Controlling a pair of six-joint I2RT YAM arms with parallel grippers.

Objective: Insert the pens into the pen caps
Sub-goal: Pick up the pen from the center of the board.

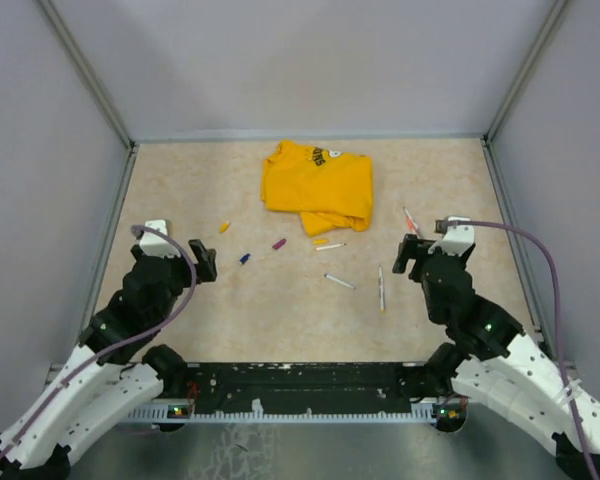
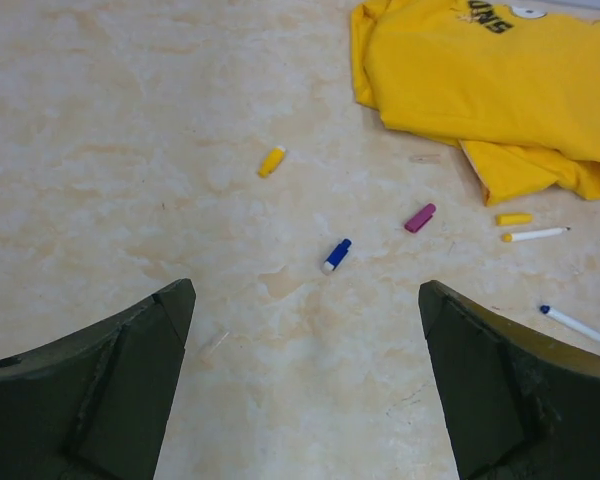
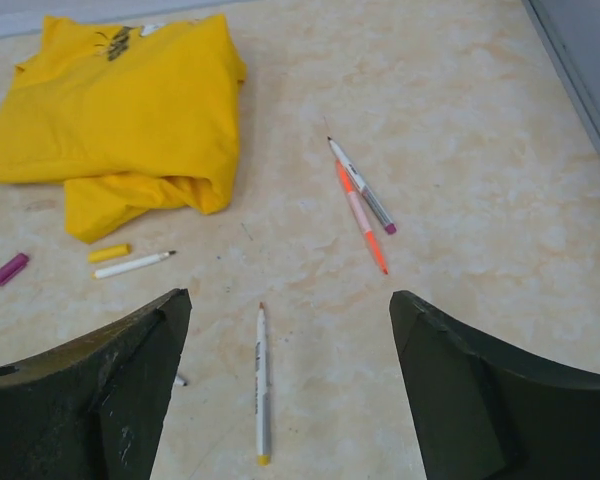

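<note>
Here, slim pens (image 3: 261,385) lie on marbled tabletop (image 1: 180,190).

Place: a laboratory robot cell is indicated.
Enclosure: the beige tabletop (image 1: 180,320) is boxed in on three sides by plain grey panels (image 1: 40,150) held in metal corner posts (image 1: 85,75).
Rig: a left arm (image 1: 130,310) and a right arm (image 1: 480,322) are mounted on a black rail (image 1: 310,380) at the near edge, with purple cables (image 1: 542,252) run along them.
Props: a yellow T-shirt (image 1: 318,185), pens (image 1: 382,288) and pen caps (image 1: 245,258) are scattered loose.
</note>
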